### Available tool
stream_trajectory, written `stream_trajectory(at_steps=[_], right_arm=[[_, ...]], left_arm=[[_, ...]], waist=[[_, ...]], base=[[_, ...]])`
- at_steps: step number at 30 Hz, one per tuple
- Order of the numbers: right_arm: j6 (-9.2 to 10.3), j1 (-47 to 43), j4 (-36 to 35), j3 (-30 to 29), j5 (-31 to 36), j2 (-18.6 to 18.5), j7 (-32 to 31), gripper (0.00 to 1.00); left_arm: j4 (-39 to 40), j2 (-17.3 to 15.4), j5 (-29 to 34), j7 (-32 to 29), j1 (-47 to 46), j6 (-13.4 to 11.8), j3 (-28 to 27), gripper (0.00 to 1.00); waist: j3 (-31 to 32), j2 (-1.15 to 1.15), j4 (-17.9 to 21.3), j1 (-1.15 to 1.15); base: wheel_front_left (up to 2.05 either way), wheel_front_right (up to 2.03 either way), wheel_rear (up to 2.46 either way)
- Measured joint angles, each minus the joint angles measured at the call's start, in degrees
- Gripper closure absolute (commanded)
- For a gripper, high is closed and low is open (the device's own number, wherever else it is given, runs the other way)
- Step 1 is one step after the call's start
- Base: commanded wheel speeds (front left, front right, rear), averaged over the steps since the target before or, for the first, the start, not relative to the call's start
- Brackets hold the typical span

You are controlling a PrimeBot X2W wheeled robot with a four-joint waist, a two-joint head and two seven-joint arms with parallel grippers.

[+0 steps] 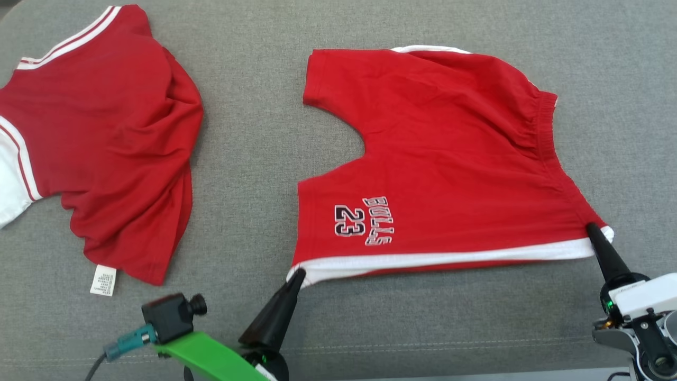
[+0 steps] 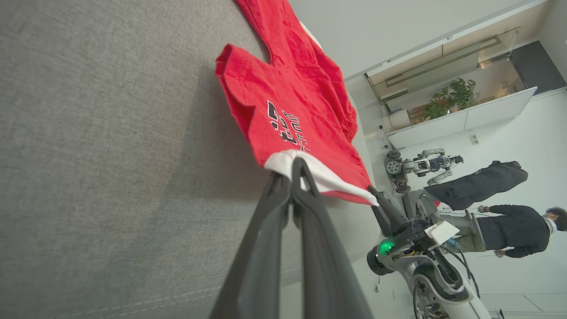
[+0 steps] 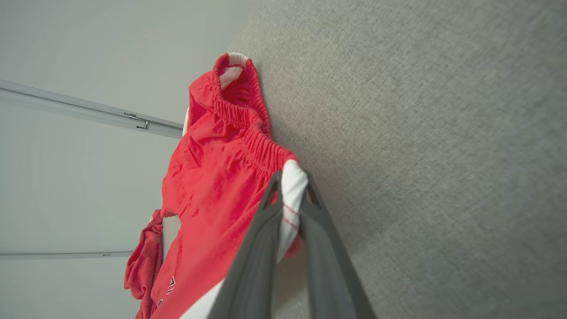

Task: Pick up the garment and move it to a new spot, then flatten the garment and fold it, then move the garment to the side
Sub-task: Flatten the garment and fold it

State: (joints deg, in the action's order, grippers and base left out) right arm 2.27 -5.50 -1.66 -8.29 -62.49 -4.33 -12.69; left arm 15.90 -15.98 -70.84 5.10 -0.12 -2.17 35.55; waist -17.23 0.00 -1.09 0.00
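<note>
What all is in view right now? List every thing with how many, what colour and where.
shorts: one, red with white trim and a dark "BULLS 23" print, spread on the right of the grey surface
shirt: one, red with white trim, rumpled at the left of the surface
grey surface: one, grey fabric, under both garments
plant: one, green, far background of the left wrist view
person: one, dark clothing, background of the left wrist view
left gripper: one, black fingers, shut on the shorts' lower left corner in the head view
right gripper: one, black fingers, shut on the shorts' lower right corner in the head view
</note>
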Motion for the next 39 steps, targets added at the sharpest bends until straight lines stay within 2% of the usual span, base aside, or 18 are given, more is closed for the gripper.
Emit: stream_trajectory(at_steps=[4, 10, 16, 23, 33, 39], right_arm=[[-0.59, -3.5, -2.1, 1.7, 3.0, -1.5, -0.5, 1.00], [-2.27, -6.7, -4.5, 6.5, 4.2, -0.9, -2.0, 1.00], [-2.90, -7.2, -6.2, 8.9, 4.5, 0.3, -2.0, 1.00], [-2.83, -10.5, -7.9, 8.2, 4.5, 0.3, -2.0, 1.00], [-2.63, -11.5, -10.6, 5.5, 5.0, -0.4, -1.2, 1.00], [-2.72, -13.5, -12.6, 6.1, 4.5, -0.6, -1.7, 1.00]], left_arm=[[0.2, -0.9, 1.0, 0.5, 2.6, -0.9, 0.5, 1.00], [0.1, -0.5, 1.0, 2.4, 2.7, -0.9, 0.3, 1.00], [-0.8, 0.0, 1.0, 2.4, 2.8, -0.4, 2.0, 1.00], [-0.2, -2.2, 1.2, 1.4, 4.3, -0.4, 2.5, 1.00], [3.7, -6.6, 2.1, 2.6, 7.0, -1.7, -2.8, 1.00], [7.3, -7.2, 2.2, 2.2, 9.1, -2.4, -2.7, 1.00]], waist=[[-1.0, 0.00, -0.1, 0.00], [-1.9, 0.00, -0.5, 0.00], [-1.8, 0.00, 0.0, 0.00], [-1.7, 0.00, 0.4, 0.00], [-2.3, 0.00, 1.5, 0.00], [-2.1, 0.00, 0.9, 0.00]], base=[[0.00, 0.00, 0.00], [0.00, 0.00, 0.00], [0.00, 0.00, 0.00], [0.00, 0.00, 0.00], [0.00, 0.00, 0.00], [0.00, 0.00, 0.00]])
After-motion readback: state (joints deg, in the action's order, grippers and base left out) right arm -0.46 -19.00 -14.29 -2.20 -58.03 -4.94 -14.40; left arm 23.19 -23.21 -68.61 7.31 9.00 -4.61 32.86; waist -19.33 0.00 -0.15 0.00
